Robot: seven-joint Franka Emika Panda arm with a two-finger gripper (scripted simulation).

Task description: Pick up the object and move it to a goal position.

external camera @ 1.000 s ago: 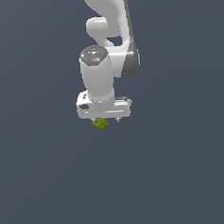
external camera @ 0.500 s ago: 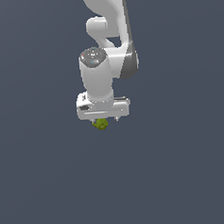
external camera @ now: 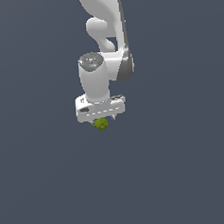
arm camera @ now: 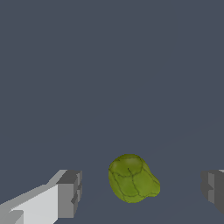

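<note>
Lettering or logos appear nowhere. Olive-green and lumpy, the object [arm camera: 132, 178] shows dark crack-like veins across its rounded surface. It sits between the tool's [arm camera: 142, 190] spread grey fingertips [arm camera: 70, 194], touching neither, directly beneath the white arm [external camera: 104, 48].

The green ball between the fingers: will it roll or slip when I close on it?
The green ball looks rounded but lumpy, so it would probably roll only unevenly if nudged. Its curved sides may squirt out from the flat fingers, which stand apart from it. It looks small beside the gripper, so likely light.
</note>
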